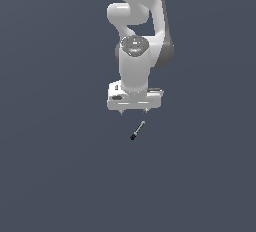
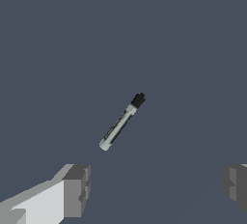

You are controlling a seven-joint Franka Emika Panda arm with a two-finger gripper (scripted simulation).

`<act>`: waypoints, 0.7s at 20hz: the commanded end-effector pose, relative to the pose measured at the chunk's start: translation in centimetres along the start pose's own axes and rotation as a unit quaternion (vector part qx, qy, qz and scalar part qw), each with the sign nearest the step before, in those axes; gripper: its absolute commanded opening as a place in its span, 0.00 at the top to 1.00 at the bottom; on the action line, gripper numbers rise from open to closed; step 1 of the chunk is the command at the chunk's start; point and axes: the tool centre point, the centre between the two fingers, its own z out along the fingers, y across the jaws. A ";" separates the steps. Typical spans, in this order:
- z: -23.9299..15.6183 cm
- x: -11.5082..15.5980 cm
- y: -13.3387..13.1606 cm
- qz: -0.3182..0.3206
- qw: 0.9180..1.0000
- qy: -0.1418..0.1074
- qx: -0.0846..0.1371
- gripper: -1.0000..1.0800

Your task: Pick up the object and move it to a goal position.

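Observation:
The object (image 1: 138, 130) is a tiny thin rod with a light grey shaft and a small black end, lying flat and diagonal on the dark floor. In the wrist view the object (image 2: 121, 121) lies ahead of the fingers, black end pointing away. My gripper (image 1: 133, 111) hangs just above and behind it in the exterior view, pointing down, apart from the rod. Its two grey fingertips (image 2: 77, 189) stand far apart in the wrist view, with my gripper (image 2: 157, 187) open and nothing between them.
A plain dark grey-blue floor (image 1: 60, 166) fills both views. The white arm (image 1: 137, 16) rises behind the gripper at the top of the exterior view. No other objects or goal marker show.

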 end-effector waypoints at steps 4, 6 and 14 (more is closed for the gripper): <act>0.2 -0.1 -0.2 0.001 1.000 -0.003 0.003 0.04; 0.5 -0.4 -0.6 0.002 1.000 -0.008 0.007 0.04; 1.2 -1.0 -1.4 0.006 1.000 -0.020 0.017 0.04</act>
